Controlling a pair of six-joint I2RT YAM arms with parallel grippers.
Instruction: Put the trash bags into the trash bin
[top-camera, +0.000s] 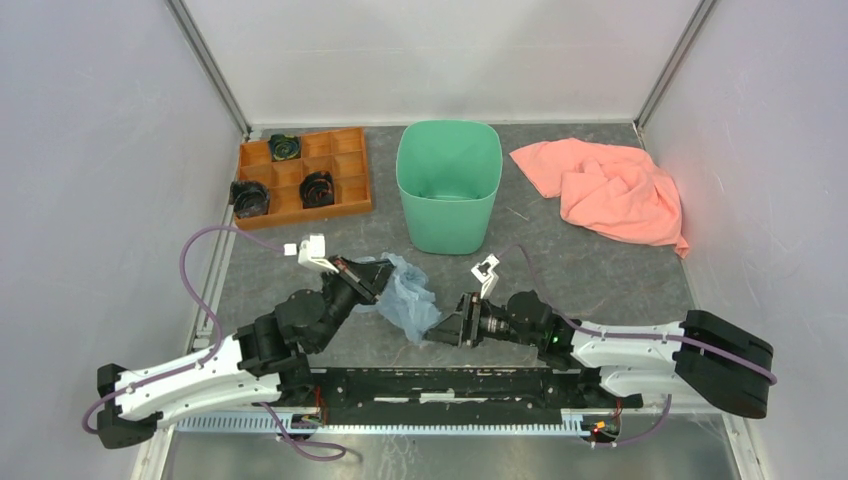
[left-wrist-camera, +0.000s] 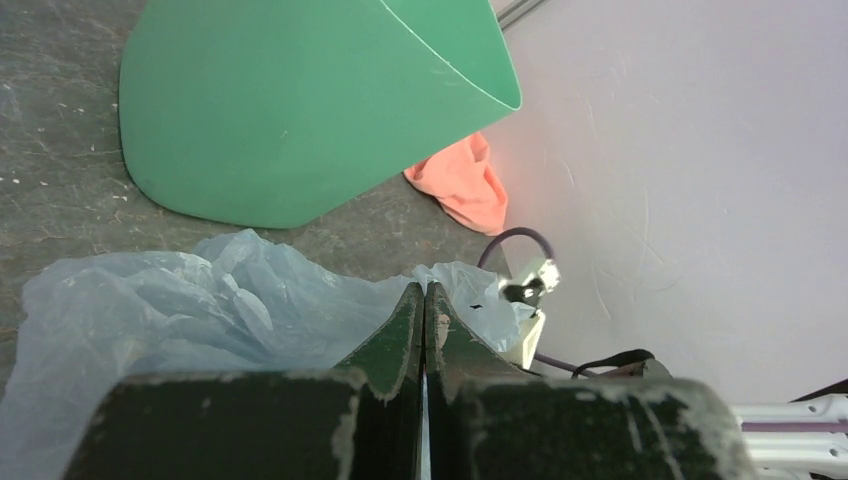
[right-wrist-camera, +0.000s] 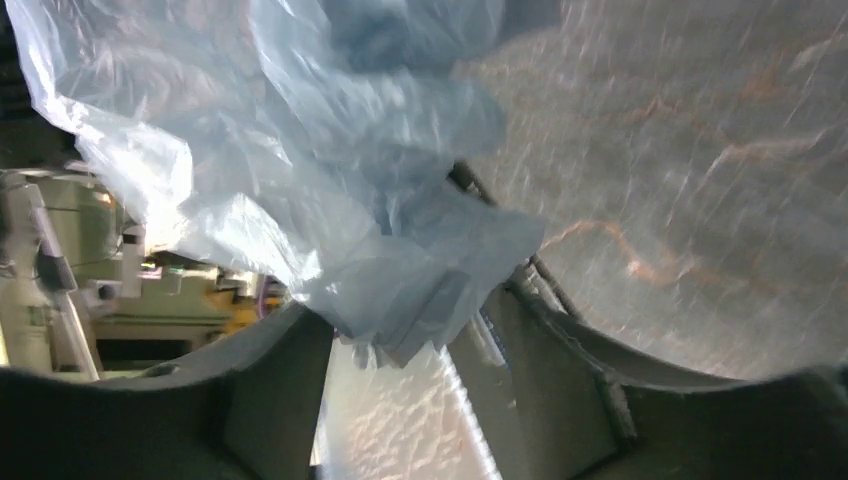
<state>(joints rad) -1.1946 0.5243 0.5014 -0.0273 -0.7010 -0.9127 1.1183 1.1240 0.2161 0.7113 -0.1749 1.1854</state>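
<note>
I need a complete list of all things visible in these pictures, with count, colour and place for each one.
trash bag: one, pale blue, translucent; held up above the table between the two tools, in front of the trash bin
trash bin: one, mint green; upright, back centre
compartment tray: one, orange; back left
round parts: three, black; in tray compartments
cloth: one, salmon pink; crumpled, back right
table: one, grey; under everything
left tool: one, black; shut on the trash bag's left edge
right tool: one, black; open, a bag edge between its fingers
</note>
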